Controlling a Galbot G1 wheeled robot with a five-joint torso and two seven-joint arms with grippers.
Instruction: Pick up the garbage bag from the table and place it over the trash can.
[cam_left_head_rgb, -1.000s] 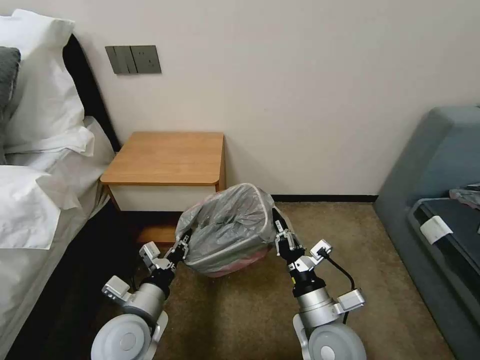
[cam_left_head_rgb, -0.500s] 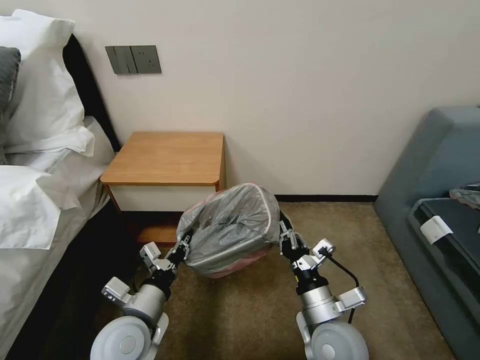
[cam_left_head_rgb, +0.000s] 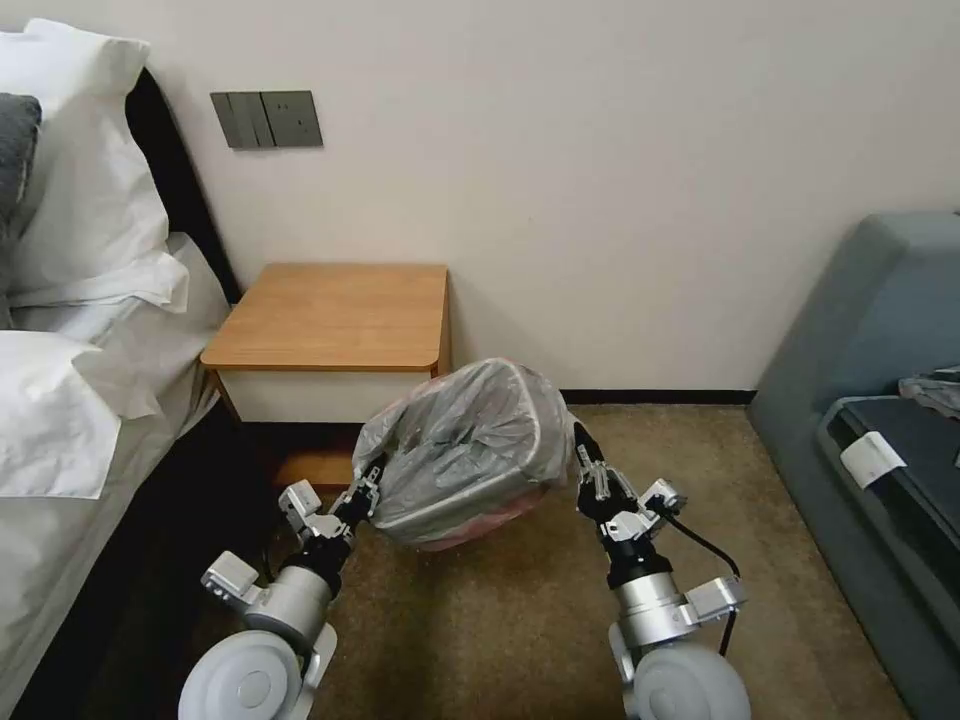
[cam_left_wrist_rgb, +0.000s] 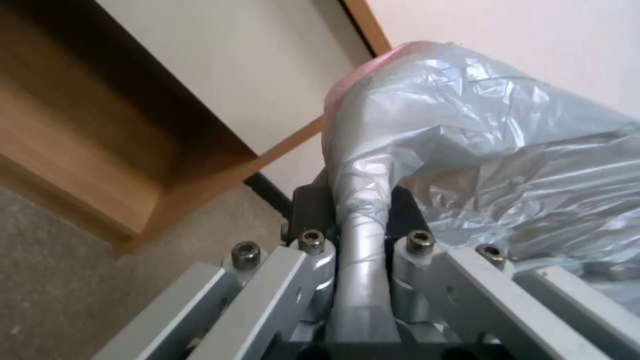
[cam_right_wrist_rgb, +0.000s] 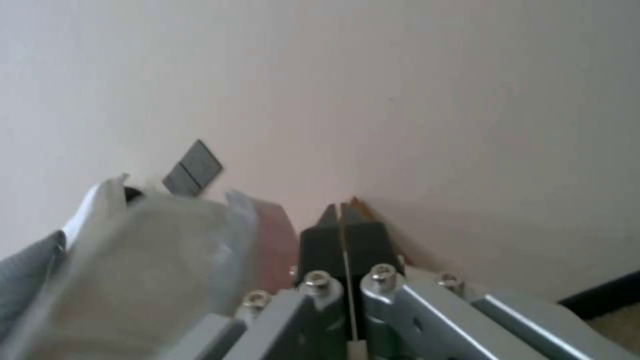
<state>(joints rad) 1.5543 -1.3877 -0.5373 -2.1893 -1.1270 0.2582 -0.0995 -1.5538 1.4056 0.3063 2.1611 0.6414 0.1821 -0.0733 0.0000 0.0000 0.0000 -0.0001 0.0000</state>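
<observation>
Head view: thin crinkly translucent grey garbage bag draped over small pink plastic trash can, beside bare light-brown wooden table. Left gripper jaws pinch bag-covered can rim. Right gripper jaws pressed together, empty, bag just beside. Draping step nearly finished; next likely: right gripper opens.

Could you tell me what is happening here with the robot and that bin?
The robot is lining the trash can on the carpet beside the table. The garbage bag is already draped over the can's mouth. The left claw is shut on the bag-covered rim at the can's left side. The right claw, shut with nothing between its fingers, sits just off the can's right side.
</observation>
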